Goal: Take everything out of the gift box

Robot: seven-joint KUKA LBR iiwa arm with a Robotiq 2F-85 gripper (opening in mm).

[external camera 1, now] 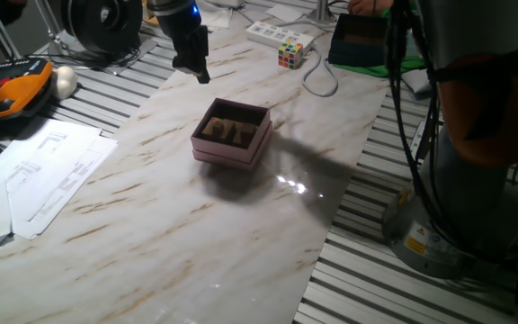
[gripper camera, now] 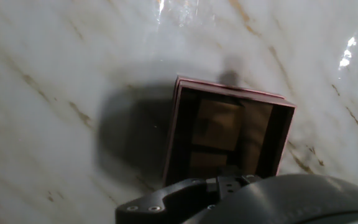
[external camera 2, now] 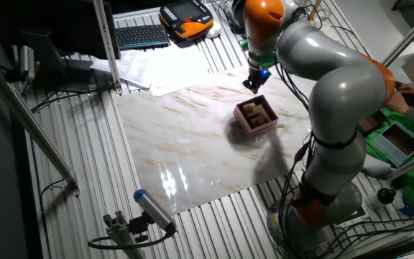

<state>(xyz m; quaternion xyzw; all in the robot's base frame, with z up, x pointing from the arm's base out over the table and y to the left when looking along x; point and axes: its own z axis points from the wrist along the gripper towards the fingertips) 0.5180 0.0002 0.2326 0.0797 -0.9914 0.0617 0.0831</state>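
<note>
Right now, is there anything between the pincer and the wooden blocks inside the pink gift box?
Nothing visible. The pincer hangs above the marble table, off to one side of the gift box. The box has no lid, and the wooden blocks lie uncovered inside, with only its low walls around them.

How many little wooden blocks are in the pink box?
3 that I can make out, all inside the small pale pink cardboard gift box: light tan wooden blocks side by side on its dark floor. The picture is dim, so another may be hidden.
</note>
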